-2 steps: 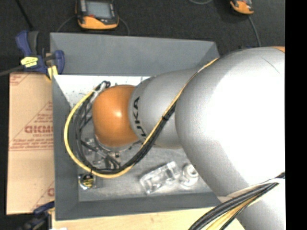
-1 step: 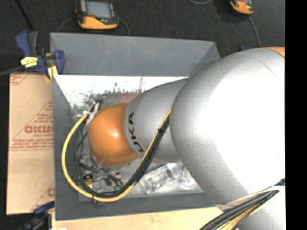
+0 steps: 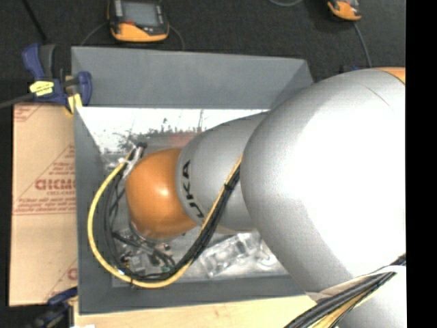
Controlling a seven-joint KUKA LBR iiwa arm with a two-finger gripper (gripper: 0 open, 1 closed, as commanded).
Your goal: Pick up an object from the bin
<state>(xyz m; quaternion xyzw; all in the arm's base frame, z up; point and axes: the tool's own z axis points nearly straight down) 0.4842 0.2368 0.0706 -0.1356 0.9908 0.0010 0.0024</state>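
Though the arm hides most of the floor, a clear crinkly plastic thing (image 3: 235,251) lies by the near wall of the grey bin (image 3: 191,80), just view-R of the claw (image 3: 142,248). Claw sits low in the bin's near-L part, under the orange wrist cover (image 3: 153,193) w/ a yellow cable (image 3: 99,203) looped round. Can't tell if it's apart, together or clamped on anything.

A clear crinkled plastic thing (image 3: 235,250) (a wrapper or a bag, hard to tell which) lies low on the floor of the bin (image 3: 191,74), near its front wall, partly hidden.
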